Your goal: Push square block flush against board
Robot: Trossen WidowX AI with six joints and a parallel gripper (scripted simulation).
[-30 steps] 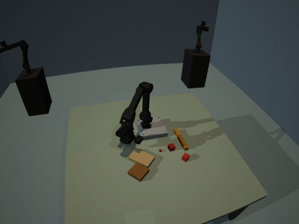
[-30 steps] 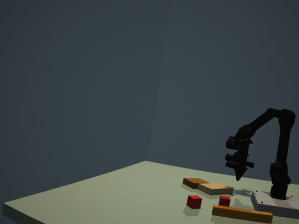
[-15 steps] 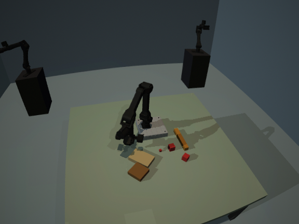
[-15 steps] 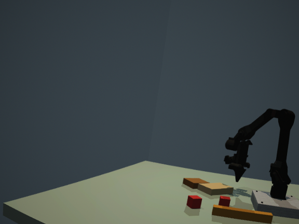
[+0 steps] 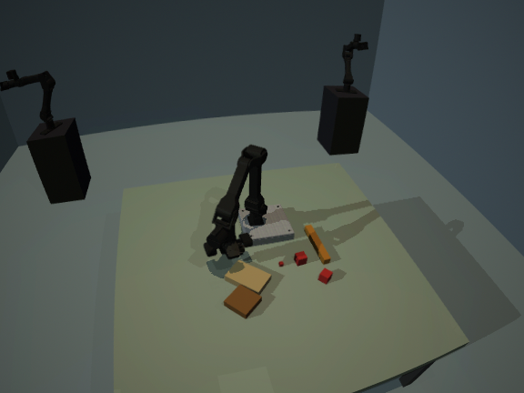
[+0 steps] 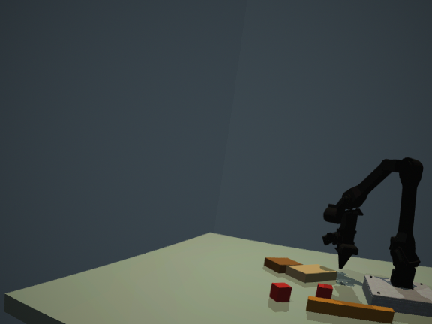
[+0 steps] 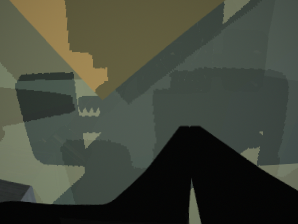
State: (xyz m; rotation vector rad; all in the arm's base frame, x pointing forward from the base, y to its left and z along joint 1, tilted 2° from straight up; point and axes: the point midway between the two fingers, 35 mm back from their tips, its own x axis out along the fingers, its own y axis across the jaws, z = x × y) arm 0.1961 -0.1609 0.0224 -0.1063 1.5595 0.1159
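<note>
Pincer together, above table, near tan board (plain, unlettered top).

Top-view layout: block in front of board, can't confirm contact.
All on my worktop. Arm base behind the board, pincer above the worktop near the board's rear. Right of the board: tiny piece, then inner cube, then bar; outer cube in front of the bar.
</note>
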